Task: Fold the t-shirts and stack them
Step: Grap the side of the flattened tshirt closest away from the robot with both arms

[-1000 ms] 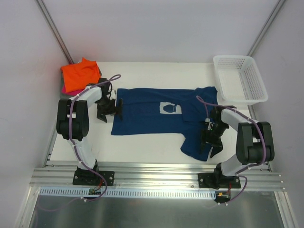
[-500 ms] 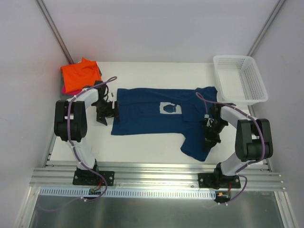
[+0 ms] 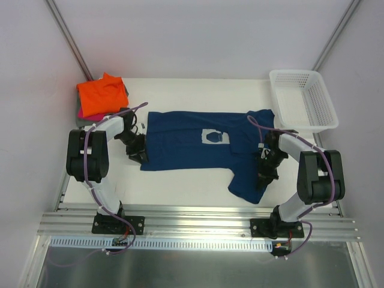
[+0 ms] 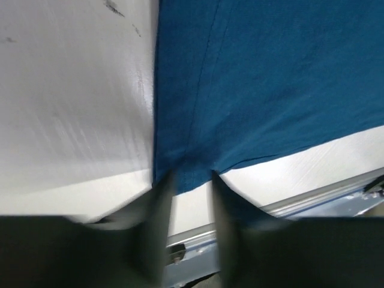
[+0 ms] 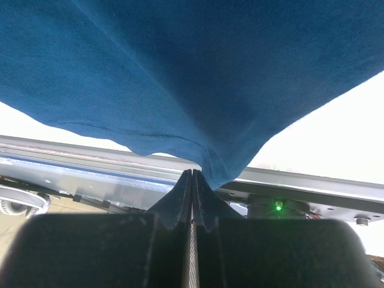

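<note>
One navy tee (image 3: 186, 147) — R pincer (image 5: 192, 173) shut beside its hem, L pincer (image 4: 189, 177) blurry, part-open astride corner.

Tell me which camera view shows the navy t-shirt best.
The top external view: nearly the whole navy t-shirt shows, chest print included. The left wrist view shows only a hem corner; the right wrist view only a close edge.

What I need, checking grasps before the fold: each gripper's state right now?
Left gripper: jaws apart, straddling the navy t-shirt's corner, not clamped.
Right gripper: shut, empty, beside the navy t-shirt's edge.
</note>
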Robot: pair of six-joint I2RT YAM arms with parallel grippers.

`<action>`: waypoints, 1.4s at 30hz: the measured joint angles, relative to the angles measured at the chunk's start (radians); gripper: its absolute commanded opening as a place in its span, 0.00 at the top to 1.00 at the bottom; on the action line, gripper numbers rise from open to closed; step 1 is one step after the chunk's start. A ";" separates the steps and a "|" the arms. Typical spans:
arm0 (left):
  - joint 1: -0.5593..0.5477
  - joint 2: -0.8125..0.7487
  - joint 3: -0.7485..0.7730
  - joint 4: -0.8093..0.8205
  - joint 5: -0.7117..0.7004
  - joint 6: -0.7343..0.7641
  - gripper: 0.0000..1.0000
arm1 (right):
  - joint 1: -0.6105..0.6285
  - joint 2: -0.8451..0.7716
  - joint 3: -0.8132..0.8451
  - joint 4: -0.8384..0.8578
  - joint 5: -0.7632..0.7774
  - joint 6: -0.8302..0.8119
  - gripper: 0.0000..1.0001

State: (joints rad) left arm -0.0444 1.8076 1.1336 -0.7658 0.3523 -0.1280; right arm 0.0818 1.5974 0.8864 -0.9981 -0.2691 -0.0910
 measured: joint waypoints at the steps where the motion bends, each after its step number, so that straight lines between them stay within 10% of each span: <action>1: 0.000 0.000 0.000 0.000 0.010 -0.003 0.92 | 0.000 -0.001 0.000 0.000 -0.001 0.000 0.99; 7: 0.000 0.000 -0.002 0.002 0.035 -0.006 1.00 | 0.000 -0.025 -0.007 0.001 -0.002 -0.002 0.99; 11: 0.000 0.000 -0.008 0.002 0.041 -0.011 1.00 | 0.001 -0.050 -0.007 -0.005 0.001 0.001 0.49; 17: 0.000 0.000 -0.011 0.002 0.041 -0.011 1.00 | 0.013 -0.085 -0.032 -0.029 -0.001 0.002 0.36; 27: 0.000 -0.003 -0.011 0.002 0.040 -0.011 1.00 | 0.022 -0.091 -0.114 -0.054 -0.019 0.021 0.41; 34: 0.000 -0.003 -0.010 0.002 0.034 -0.011 1.00 | -0.001 -0.050 -0.121 -0.039 -0.035 0.040 0.96; 36: 0.000 -0.003 -0.010 0.002 0.033 -0.011 1.00 | -0.005 -0.026 -0.106 -0.036 -0.035 0.047 0.94; 38: 0.000 -0.003 -0.009 0.001 0.033 -0.011 1.00 | -0.006 -0.006 -0.083 -0.032 -0.035 0.056 0.71; 42: 0.000 -0.003 0.002 0.001 0.033 -0.011 1.00 | -0.007 0.008 -0.043 -0.018 -0.030 0.046 0.96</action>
State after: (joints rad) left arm -0.0444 1.8042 1.1351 -0.7647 0.3851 -0.1390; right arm 0.0750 1.6051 0.8433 -1.0161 -0.2993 -0.0452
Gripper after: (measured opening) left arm 0.006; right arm 0.126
